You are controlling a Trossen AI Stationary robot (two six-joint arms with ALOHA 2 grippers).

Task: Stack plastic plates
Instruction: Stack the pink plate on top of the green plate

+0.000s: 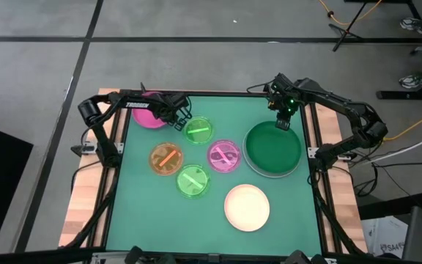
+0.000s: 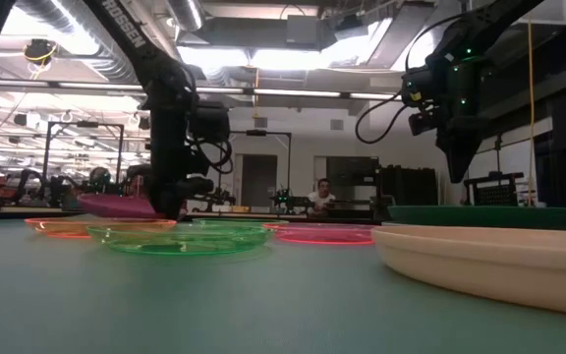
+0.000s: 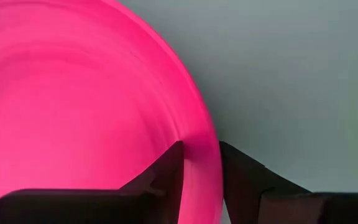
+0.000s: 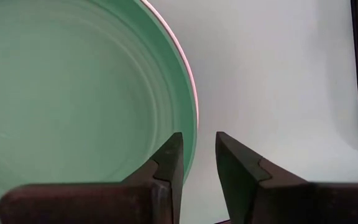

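Nearest the low camera, the cream plate [image 2: 489, 258] is lying on the green table [image 1: 291, 213], with the dark green plate [image 1: 272, 149] just behind it. Over that plate's far rim the right gripper [image 4: 197, 163] is hovering, fingers slightly apart and straddling the edge. At the far left corner, the left gripper [image 3: 201, 167] is closing on the rim of the large pink plate [image 3: 73, 106]. Between them are lying two lime green plates [image 1: 198, 130] [image 1: 193, 181], an orange plate [image 1: 166, 158] and a small pink plate [image 1: 224, 155].
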